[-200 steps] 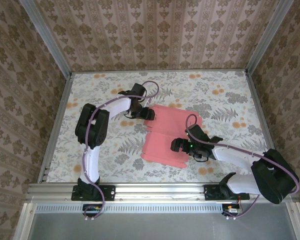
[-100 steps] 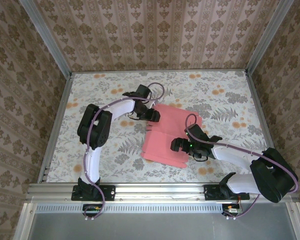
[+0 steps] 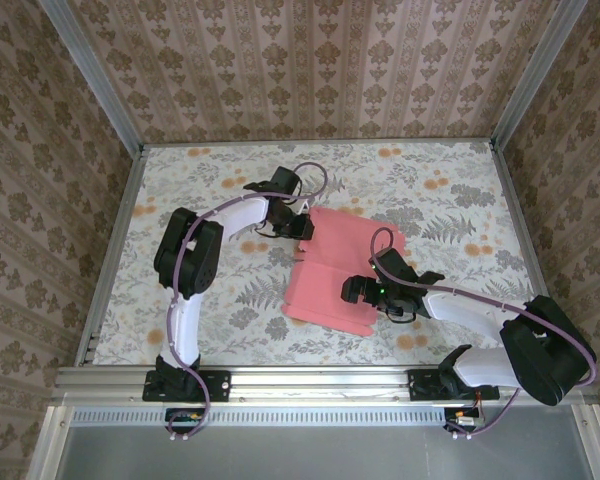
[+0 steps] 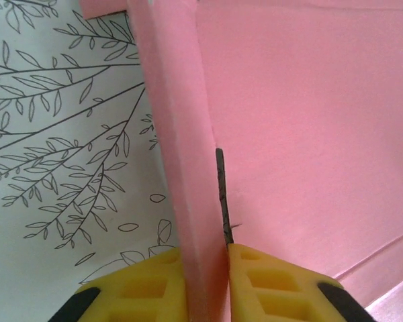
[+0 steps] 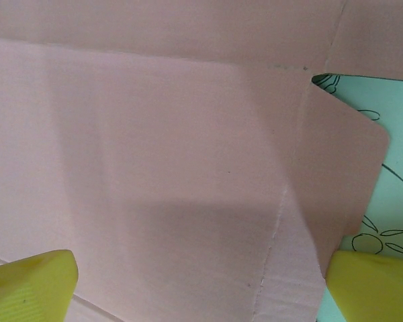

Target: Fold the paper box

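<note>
The paper box [image 3: 345, 270] lies as a flat pink sheet in the middle of the table. At its far left edge my left gripper [image 3: 302, 225] is shut on a flap. In the left wrist view that flap [image 4: 178, 134] stands upright, pinched between the yellow fingers [image 4: 141, 292], with my left gripper [image 4: 205, 285] closed on it. My right gripper [image 3: 355, 290] hovers over the sheet's near middle. In the right wrist view my right gripper [image 5: 201, 288] is open, its fingertips [image 5: 30, 285] wide apart above the pink card [image 5: 174, 168], with nothing between them.
The floral tablecloth [image 3: 200, 290] shows bare to the left of the box and also to its right [image 3: 460, 210]. Metal frame rails [image 3: 115, 250] and papered walls close the table on three sides.
My left gripper has moved right to the box's far left edge and closed on the flap there. The right arm has not moved.
</note>
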Motion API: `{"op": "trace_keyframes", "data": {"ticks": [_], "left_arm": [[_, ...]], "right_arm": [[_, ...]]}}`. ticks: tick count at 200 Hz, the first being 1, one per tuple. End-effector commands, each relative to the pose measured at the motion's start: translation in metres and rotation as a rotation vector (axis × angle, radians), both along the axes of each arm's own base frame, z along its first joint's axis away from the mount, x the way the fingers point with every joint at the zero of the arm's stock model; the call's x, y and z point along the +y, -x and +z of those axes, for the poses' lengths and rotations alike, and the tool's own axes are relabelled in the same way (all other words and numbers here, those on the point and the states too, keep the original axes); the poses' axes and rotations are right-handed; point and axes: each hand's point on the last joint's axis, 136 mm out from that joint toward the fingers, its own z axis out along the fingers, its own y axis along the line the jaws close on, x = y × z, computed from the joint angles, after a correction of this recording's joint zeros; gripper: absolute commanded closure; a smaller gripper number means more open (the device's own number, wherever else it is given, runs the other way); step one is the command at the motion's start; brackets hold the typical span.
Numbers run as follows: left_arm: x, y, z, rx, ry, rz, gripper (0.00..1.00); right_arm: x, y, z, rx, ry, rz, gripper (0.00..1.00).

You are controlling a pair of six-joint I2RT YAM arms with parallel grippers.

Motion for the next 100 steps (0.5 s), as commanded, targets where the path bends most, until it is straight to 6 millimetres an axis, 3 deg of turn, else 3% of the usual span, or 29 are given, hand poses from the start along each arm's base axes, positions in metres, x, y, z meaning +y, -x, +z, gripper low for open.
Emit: {"op": "trace_keyframes", "data": {"ticks": [1,30,55,100], "left_arm": [[0.0,0.001,0.013,-0.008,-0.006,0.004,0.86],[0.01,0.001,0.027,-0.031,-0.02,0.047,0.89],[0.027,0.002,0.047,-0.056,-0.001,0.114,0.89],[0.083,0.015,0.095,-0.135,-0.049,0.212,0.88]], "right_arm": [[-0.005,0.009,-0.022,0.05,0.047,0.004,0.0],[0.003,0.004,-0.009,0.024,0.004,0.015,0.0],[0.017,-0.006,0.022,-0.064,-0.07,0.058,0.0],[0.014,-0.011,0.083,-0.234,-0.088,0.115,0.0]]}}
